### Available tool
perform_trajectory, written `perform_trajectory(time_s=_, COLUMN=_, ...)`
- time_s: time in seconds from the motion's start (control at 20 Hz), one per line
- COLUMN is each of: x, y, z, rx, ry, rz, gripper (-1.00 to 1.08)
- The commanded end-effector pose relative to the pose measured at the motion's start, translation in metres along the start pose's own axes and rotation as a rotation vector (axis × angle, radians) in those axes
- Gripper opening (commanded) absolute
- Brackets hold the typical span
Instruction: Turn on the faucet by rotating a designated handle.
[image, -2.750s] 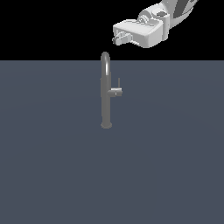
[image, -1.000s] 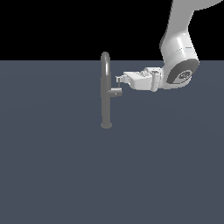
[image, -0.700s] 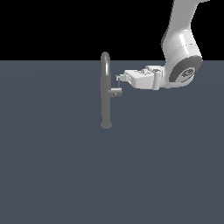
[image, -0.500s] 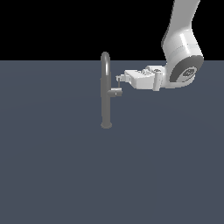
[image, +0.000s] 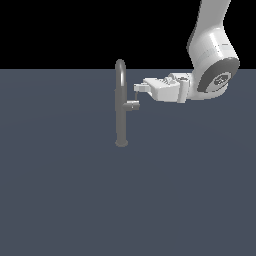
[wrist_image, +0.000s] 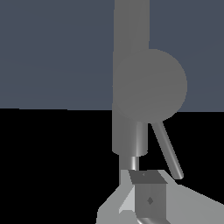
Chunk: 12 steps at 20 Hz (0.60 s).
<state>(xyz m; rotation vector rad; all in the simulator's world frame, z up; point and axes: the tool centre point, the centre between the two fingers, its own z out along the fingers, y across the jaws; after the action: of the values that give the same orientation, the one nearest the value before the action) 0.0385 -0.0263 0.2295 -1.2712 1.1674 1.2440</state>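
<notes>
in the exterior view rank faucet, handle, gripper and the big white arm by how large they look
1. White arm, the largest by far.
2. Faucet, tall but slim.
3. Gripper with its white hand, shorter than the faucet though bulkier, so these two are close.
4. Handle, a small stub, clearly the smallest.

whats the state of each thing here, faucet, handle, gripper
faucet: upright on its round base, gooseneck spout arched at the top, no water visible.
handle: short stub sticking out sideways from the column toward the exterior view's right, thin rod lever rising from it.
gripper: horizontal, tip at the top of the lever; open or shut cannot be told.
</notes>
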Motion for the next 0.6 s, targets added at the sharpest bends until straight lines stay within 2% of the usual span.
perform_trajectory(time_s=0.0, x=0.003, y=0.006, z=0.000, rx=-0.002, ry=-0.002, rz=0.005, gripper=-1.00)
perform_trajectory(time_s=0.4, x=0.016, y=0.035, z=0.000, rx=-0.006, ry=-0.006, rz=0.016, gripper=-1.00)
perform_trajectory(time_s=0.5, x=0.006, y=0.027, z=0.000, rx=-0.005, ry=-0.002, rz=-0.006, gripper=-1.00)
perform_trajectory(time_s=0.55, x=0.011, y=0.030, z=0.000, rx=-0.005, ry=-0.002, rz=-0.002, gripper=-1.00)
